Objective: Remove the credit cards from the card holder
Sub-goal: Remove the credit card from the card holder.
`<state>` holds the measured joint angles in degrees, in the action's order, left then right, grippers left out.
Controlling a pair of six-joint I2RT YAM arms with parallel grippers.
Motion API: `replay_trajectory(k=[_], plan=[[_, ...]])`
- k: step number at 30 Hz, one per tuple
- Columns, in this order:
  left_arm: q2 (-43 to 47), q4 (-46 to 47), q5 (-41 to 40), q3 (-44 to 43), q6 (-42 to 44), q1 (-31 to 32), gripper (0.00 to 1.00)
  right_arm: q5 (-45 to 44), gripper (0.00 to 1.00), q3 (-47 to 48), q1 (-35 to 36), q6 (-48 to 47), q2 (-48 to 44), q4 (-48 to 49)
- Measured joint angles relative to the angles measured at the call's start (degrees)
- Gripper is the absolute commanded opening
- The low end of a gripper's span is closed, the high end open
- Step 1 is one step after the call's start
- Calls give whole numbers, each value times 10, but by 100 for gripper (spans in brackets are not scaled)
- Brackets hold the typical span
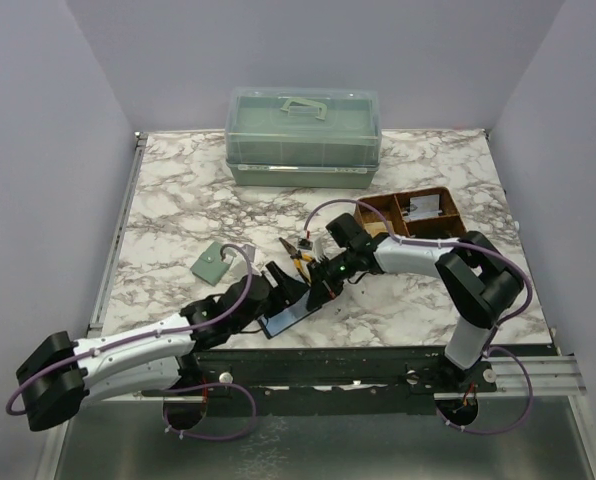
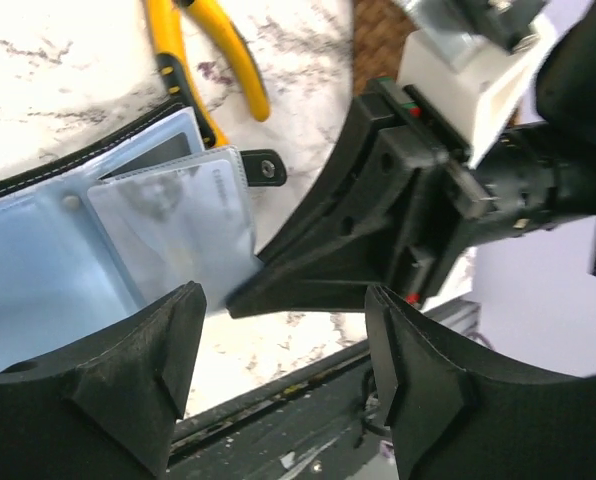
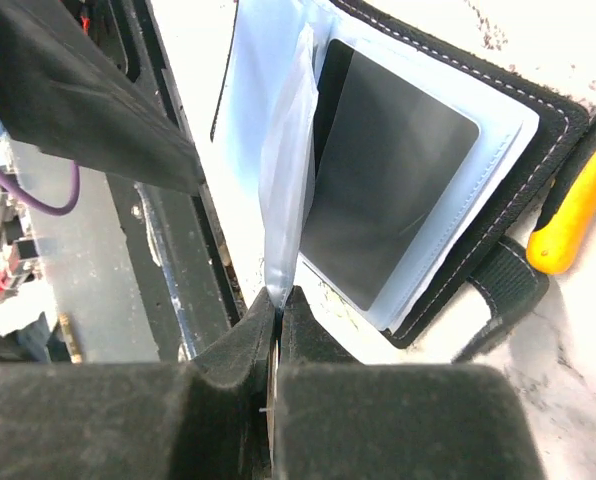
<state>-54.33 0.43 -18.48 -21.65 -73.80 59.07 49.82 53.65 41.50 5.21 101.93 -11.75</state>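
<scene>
The right gripper (image 3: 278,305) is closed tight at the bottom centre of its wrist view, pinching the lower edge of a clear sleeve (image 3: 288,160) that stands up from the open card holder (image 3: 538,110). Whether a card lies inside the pinch itself I cannot tell. The left gripper (image 2: 283,330) stands open at the bottom of its own view, with nothing between its fingers. It hovers just over the near corner of the holder.

The holder lies spread open on the marble table (image 1: 178,200), low in the centre of the overhead picture, between the two wrists. A dark credit card (image 3: 398,180) sits fully seated in the pocket on the right of the right wrist view.

By my reading no card is out yet. None lies loose on the table in any view, so the work is at its start, one leaf lifted and every card yet to be drawn.

The left wrist view shows the pinched sleeve face-on, greyish with faint lettering, so it probably carries a card. The right wrist view sees it only edge-on. That left view also shows yellow pliers (image 2: 213,60) just above the holder. Only the overhead picture gives the green wallet (image 1: 211,263) at left, the whole of the brown tray (image 1: 373,205) at right and the lidded box (image 1: 303,135) at the top.
</scene>
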Motion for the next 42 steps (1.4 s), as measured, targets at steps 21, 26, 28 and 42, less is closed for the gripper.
replay_trajectory(k=[21, 26, 28, 42], plan=[[7, -75, -40, -2, -108, -14, 75, -113, 0, 3, -3, -98, -42, -36], [-29, -29, -39, 3, -103, -17, 76, -112, 1, 14, -3, -101, -41, -48], [-24, 9, -38, 25, -100, -21, 77, -112, 2, 19, -2, -102, -40, -49], [-35, 86, -33, 56, -109, -45, 85, -110, 28, 41, 35, -113, -22, -49]])
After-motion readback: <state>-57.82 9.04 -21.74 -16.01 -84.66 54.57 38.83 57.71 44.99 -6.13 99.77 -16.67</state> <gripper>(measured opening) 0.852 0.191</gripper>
